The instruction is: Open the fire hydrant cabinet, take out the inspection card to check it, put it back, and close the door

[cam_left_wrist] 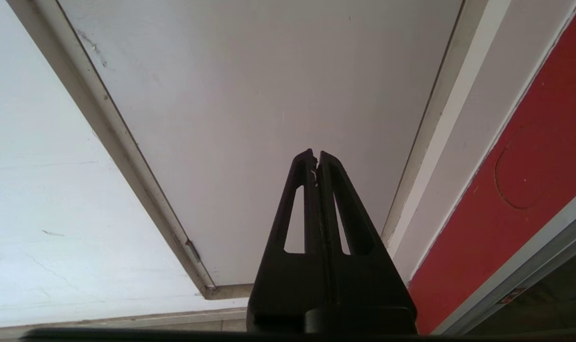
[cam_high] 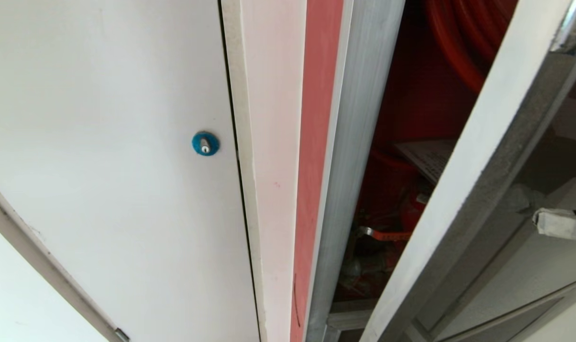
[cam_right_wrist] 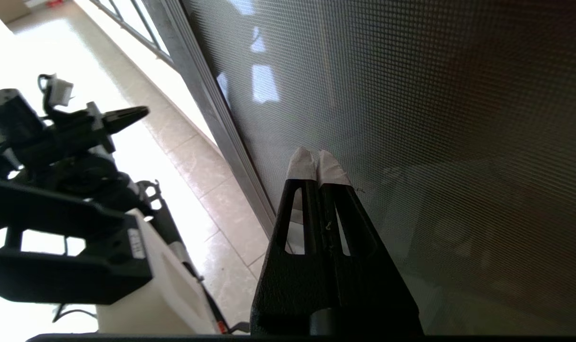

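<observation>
Pressing closed, white-taped fingertips [cam_right_wrist: 311, 164] toward the door [cam_right_wrist: 411, 118] glass, right gripper [cam_right_wrist: 317, 164] holds nothing. Door ajar; closing step underway, next needs a push shut. Head view alone shows the cabinet [cam_high: 411, 95] and the card [cam_high: 428, 159] on a ledge inside. Left gripper [cam_left_wrist: 316, 156] closed, parked by the white panel [cam_left_wrist: 269, 71].

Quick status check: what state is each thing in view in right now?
door: ajar, swung partway out
fire hydrant cabinet: red interior showing through the gap
inspection card: inside the cabinet
white panel door: closed
left gripper: shut, empty
right gripper: shut, empty, at the door's glass
</observation>
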